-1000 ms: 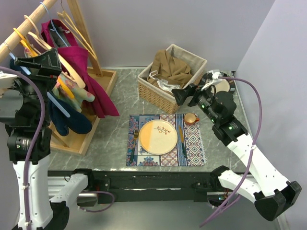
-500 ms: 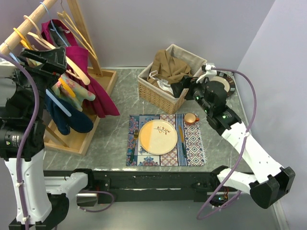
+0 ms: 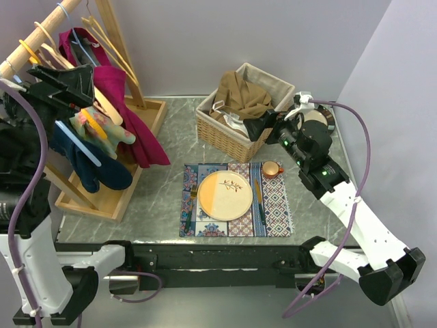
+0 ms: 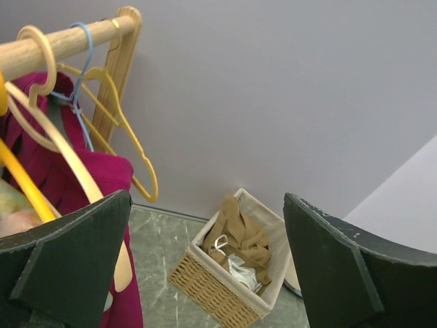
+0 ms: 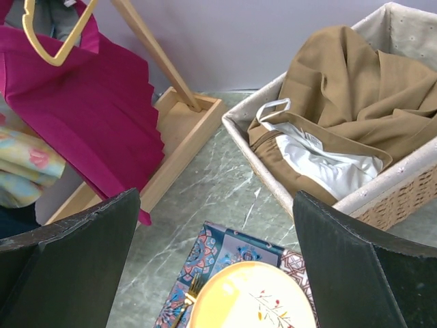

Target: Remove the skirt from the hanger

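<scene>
Reaching up beside the rail (image 4: 68, 41), left end effector (image 4: 206, 198) gapes

Our left arm (image 3: 20, 164) swings out toward the left edge of the overhead view, so that its dark upper links, mostly in sight a second ago, are now partly cut off by the frame. The left gripper (image 3: 82, 80) sits a little higher than it did. Our right gripper (image 3: 254, 130) has risen slightly and closed in on the right wall of the wicker basket (image 3: 222, 139), easing back a touch in the last half second, while the white lower links of the right arm (image 3: 365, 229) shift and stand steeper.
</scene>
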You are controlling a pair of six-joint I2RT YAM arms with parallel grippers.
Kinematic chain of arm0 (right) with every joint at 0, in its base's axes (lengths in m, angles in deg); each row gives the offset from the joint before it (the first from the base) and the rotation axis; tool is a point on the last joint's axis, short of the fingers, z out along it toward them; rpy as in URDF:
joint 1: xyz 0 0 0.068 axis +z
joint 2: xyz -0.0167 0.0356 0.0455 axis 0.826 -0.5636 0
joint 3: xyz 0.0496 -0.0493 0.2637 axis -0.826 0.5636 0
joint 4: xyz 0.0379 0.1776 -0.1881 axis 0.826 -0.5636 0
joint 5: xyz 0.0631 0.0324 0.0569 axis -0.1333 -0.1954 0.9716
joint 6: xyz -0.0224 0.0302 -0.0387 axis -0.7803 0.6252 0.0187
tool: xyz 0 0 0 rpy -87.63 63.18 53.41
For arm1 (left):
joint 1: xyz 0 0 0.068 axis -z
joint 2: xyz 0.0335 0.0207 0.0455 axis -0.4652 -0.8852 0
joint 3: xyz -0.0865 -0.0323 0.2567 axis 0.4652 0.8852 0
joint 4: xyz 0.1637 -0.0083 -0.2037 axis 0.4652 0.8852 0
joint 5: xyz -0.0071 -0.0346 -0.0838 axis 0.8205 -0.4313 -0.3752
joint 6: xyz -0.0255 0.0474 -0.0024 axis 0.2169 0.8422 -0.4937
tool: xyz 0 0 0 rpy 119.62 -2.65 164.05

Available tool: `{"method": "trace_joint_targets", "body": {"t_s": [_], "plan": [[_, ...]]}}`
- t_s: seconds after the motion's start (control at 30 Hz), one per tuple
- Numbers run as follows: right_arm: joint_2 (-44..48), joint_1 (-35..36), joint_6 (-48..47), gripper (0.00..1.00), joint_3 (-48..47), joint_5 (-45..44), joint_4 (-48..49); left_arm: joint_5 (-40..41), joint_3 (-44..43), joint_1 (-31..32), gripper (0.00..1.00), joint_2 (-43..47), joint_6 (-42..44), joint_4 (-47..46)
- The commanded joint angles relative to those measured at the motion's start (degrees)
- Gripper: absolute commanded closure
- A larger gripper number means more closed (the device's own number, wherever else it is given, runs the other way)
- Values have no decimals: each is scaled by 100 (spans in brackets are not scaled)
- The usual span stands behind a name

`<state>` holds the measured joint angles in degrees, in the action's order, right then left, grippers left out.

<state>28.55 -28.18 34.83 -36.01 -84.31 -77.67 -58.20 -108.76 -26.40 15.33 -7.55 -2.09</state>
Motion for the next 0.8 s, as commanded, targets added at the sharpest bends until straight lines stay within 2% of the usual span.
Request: {"method": "trace_joint_targets", "body": {"t_s": [0.0,0.27,0.4,0.53,0.77], "plan": [[119,27,100,0,122,164,498,-358,-353,-18,3,-664,203,108],[233,35,39,0,281,156,692,55,-485,-18,12,-1518,141,144],[278,44,-5,0,395,120,806,591,-617,-18,16,-1957,229,13],[295,35,4,0,474,120,894,1119,-704,-18,31,-2256,247,-137],[225,27,-75,0,501,103,938,1654,-872,-9,30,-2784,229,-40]]}}
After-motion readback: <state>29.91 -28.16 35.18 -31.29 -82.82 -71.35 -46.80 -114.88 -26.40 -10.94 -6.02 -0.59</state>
